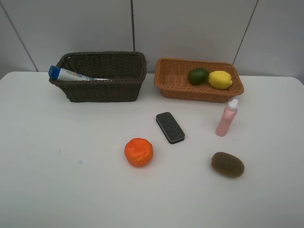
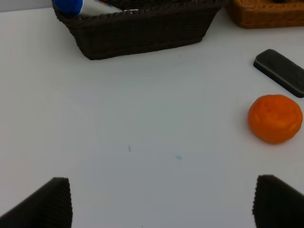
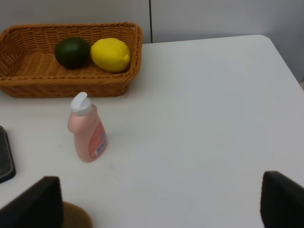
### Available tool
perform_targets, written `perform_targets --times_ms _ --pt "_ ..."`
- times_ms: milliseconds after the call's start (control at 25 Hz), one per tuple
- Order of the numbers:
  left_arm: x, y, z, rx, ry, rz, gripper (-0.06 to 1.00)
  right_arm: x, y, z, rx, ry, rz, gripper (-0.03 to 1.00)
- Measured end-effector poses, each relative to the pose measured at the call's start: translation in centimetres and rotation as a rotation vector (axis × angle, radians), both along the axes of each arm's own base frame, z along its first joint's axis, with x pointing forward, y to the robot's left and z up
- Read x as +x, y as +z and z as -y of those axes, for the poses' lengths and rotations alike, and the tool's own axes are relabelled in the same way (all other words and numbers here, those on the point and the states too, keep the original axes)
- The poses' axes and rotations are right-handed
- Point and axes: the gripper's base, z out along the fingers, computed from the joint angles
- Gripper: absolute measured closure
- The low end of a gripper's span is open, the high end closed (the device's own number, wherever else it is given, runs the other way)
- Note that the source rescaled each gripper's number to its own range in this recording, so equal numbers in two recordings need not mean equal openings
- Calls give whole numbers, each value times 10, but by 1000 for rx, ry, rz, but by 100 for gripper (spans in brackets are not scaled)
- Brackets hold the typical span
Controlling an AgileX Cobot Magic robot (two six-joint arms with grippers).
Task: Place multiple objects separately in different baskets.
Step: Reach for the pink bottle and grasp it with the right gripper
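Observation:
The dark brown basket at the back left holds a blue-capped white tube. In the tan basket at the back right lie a green lime and a yellow lemon. On the table are a black eraser, an orange, a brown kiwi and an upright pink bottle. Neither arm shows in the high view. My left gripper is open above bare table, left of the orange. My right gripper is open, with the pink bottle ahead of it.
The white table ends at a grey panelled wall behind the baskets. Its right edge shows in the right wrist view. The kiwi lies well below the right fingers.

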Motion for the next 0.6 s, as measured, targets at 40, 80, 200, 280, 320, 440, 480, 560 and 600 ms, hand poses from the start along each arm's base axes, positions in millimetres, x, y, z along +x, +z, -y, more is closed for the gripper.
perform_targets --times_ms 40,80,200,280,320,440,480,560,600 --pt "0 0 0 1 0 0 -6 0 0 0 0 0 0 -1" --pt "0 0 0 1 0 0 -6 0 0 0 0 0 0 -1" --pt "0 0 0 2 -1 1 -6 0 0 0 0 0 0 -1" --pt "0 0 0 2 -1 1 -6 0 0 0 0 0 0 -1" --pt "0 0 0 2 1 1 -6 0 0 0 0 0 0 -1" --pt "0 0 0 -1 9 0 -6 0 0 0 0 0 0 -1" --pt "0 0 0 -1 9 0 -6 0 0 0 0 0 0 -1" --pt "0 0 0 -2 8 0 -6 0 0 0 0 0 0 -1" --pt "0 0 0 -2 8 0 -6 0 0 0 0 0 0 -1"
